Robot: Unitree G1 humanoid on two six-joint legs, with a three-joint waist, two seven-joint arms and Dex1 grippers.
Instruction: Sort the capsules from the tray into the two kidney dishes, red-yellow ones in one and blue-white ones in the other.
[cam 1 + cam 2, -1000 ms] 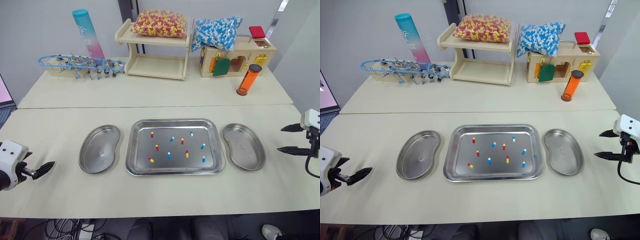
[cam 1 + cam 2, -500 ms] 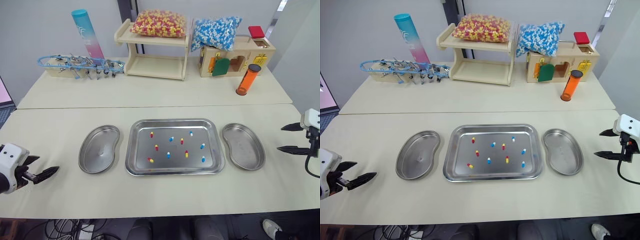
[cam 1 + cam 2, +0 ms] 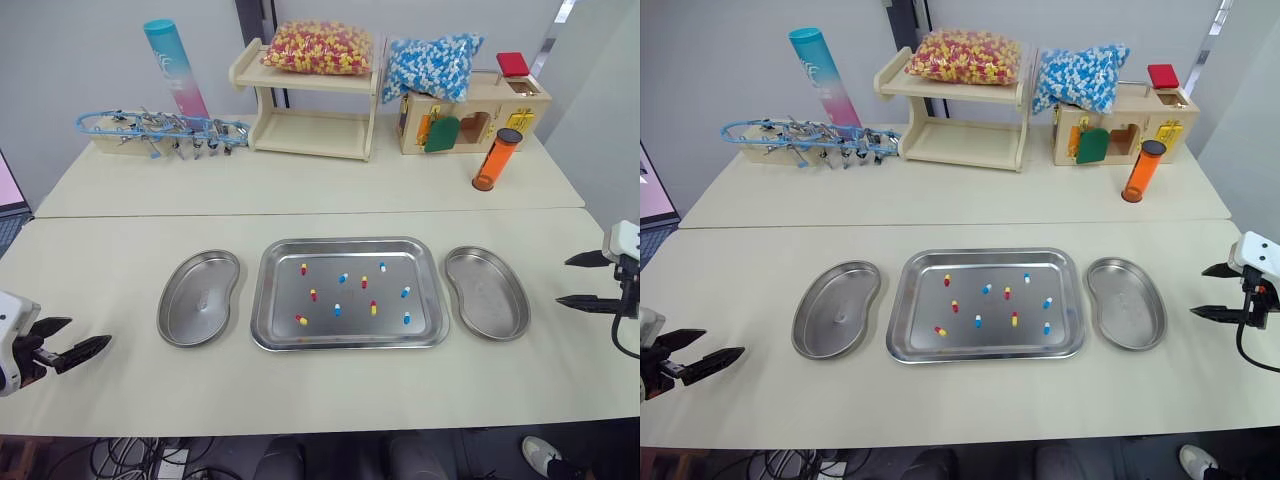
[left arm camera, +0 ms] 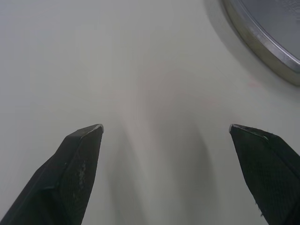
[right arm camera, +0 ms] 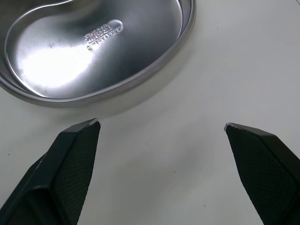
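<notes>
Both my grippers are spread wide and hold nothing. Left gripper (image 3: 90, 330) and right gripper (image 3: 561, 280) flank the setup. Left dish (image 3: 200, 298) is inward of the left one, right dish (image 3: 487, 293) near the right one, both bare. Capsules (image 3: 337, 310) all lie in the tray (image 3: 262, 300) between my grippers, well apart from each. I judge that's one dish per arm, nothing sorted yet.

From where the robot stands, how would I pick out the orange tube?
Look to the far table, at its right end, where a wooden box stands. The orange tube stands upright just in front of that box. Unlike the teal-pink tube at the left end, it is orange with a black cap.
</notes>
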